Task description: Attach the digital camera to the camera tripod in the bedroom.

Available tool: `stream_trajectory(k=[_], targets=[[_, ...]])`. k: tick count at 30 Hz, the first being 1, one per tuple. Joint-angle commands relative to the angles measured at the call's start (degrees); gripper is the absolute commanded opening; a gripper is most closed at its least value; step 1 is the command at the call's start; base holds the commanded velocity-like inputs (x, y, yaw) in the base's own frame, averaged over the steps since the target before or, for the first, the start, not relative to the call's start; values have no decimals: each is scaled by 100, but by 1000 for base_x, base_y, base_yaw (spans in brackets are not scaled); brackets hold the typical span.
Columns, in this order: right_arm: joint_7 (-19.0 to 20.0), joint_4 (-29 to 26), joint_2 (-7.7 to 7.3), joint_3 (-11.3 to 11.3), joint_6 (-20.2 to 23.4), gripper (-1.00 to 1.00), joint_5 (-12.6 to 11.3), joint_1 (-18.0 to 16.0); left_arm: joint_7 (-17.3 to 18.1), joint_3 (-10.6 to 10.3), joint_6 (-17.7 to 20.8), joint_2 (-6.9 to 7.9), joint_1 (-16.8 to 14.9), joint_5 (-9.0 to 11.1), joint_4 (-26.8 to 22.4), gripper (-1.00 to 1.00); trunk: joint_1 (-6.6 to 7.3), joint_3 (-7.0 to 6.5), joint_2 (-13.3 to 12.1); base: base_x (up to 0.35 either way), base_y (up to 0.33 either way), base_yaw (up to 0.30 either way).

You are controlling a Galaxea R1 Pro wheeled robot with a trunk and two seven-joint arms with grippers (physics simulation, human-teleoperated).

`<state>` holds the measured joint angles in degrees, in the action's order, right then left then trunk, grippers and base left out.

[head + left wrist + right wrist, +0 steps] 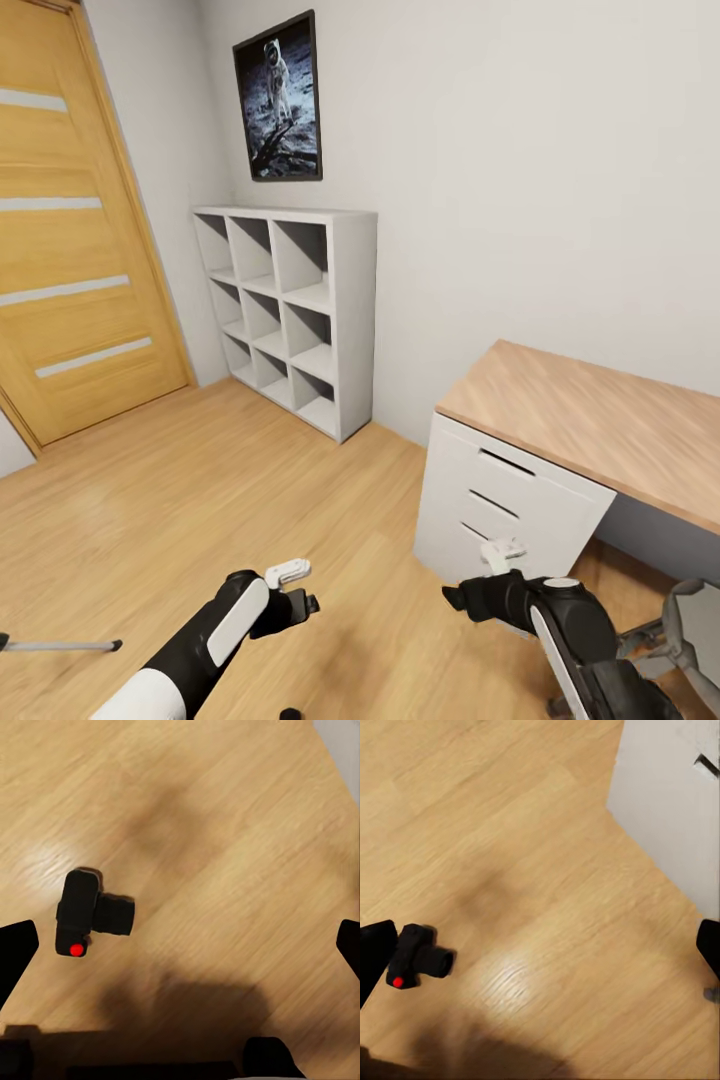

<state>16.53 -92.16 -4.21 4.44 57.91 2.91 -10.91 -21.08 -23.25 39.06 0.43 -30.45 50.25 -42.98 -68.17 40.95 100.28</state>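
The digital camera (88,915) is small and black, with a stubby lens and a red dot, lying on the bare wood floor (200,480) away from any wall. A silver tripod leg (60,646) pokes in at the floor's left edge. Further back stand an oak door (70,220), white cube shelves (300,310), then a drawer chest (500,500) under a wooden worktop (600,420). The left gripper (296,590) and the right gripper (478,580) both hang empty above the floor, fingers spread wide apart.

Matt black plastic digital camera (84,916) on smooth, faintly glossy wood-plank floor (225,832); wood-grain desk top (600,420).
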Motion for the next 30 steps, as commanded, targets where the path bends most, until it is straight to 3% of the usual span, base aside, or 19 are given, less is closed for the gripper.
stream_trajectory(k=[1,4,6,10,11,15,30], targets=[[25,-12,9,67,36,100,37,-99,-54,-15,4,22,-11,61,-9,100,-22,24,44,0,0,0],[21,-30,129,352,95,100,41,-471,-54,8,19,149,-133,71,-12,100,-88,78,165,0,0,0],[19,-33,201,414,123,100,41,-580,-54,83,52,220,-216,78,-22,100,-132,114,245,0,0,0],[18,-36,322,478,189,100,42,-765,-58,409,265,347,-382,82,-97,100,-220,186,405,0,0,0],[20,-37,353,491,209,100,39,-871,-60,572,352,381,-431,74,-207,100,-242,204,446,0,0,0],[27,-38,389,506,209,100,30,-1044,-70,820,469,427,-419,43,-718,100,-330,276,606,0,0,0],[47,-38,409,498,209,100,-14,-1125,-311,937,506,445,-330,37,-1067,100,-659,545,1208,0,0,0]])
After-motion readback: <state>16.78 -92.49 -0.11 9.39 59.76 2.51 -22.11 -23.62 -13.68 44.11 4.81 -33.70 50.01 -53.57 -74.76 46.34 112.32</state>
